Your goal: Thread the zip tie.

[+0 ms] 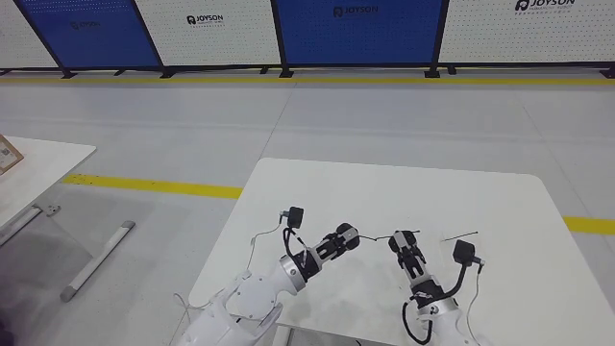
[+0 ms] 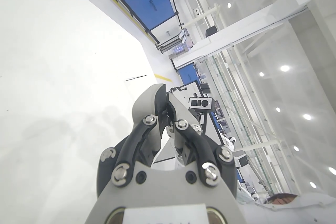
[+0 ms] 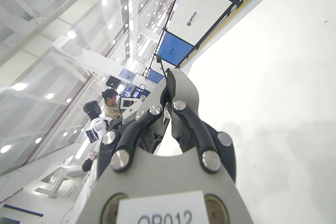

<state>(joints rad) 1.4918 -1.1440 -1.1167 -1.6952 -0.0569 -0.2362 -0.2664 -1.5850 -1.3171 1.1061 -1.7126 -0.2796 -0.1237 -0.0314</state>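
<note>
My left gripper and right gripper face each other just above the near middle of the white table. A thin black zip tie spans the short gap between them. In the right wrist view my right gripper is shut on the zip tie, and its head end sticks out past the fingertips. In the left wrist view my left gripper is shut, with a short black piece of the tie showing at its tips.
A second black zip tie lies flat on the table to the right of the grippers. Another white table stands off to the left across the floor. Blue and white panels line the back.
</note>
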